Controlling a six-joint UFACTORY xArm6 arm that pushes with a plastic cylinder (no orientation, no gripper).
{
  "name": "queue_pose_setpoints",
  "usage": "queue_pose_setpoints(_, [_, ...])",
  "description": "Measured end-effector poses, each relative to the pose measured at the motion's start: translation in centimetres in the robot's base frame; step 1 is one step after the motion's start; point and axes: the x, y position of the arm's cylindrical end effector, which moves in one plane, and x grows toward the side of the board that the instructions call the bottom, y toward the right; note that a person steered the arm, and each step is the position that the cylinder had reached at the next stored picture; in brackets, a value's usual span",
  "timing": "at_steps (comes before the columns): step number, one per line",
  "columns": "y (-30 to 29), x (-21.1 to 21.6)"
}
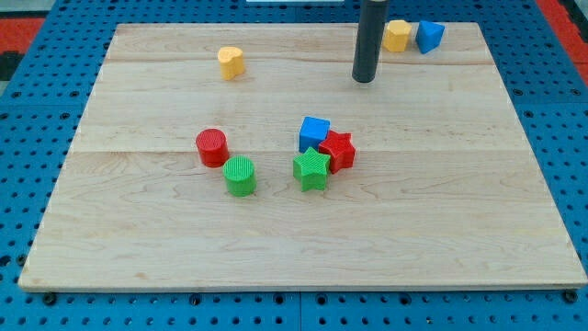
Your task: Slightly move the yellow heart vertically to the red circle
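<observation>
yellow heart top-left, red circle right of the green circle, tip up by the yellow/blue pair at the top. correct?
Not quite: in the camera view the red circle sits up and to the view's left of the green circle, not right. The rest holds: yellow heart top-left, my tip beside the yellow block and blue block.

Pale wooden board laid over blue perforated surface; red patch at the view's top-left corner.
</observation>
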Motion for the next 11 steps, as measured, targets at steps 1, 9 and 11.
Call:
queue_pose_setpoints(1, [-3.5,1.2])
queue_pose_setpoints(9, [-20.5,-1.6])
queue_pose_setpoints(11, [-20.5,-1.6])
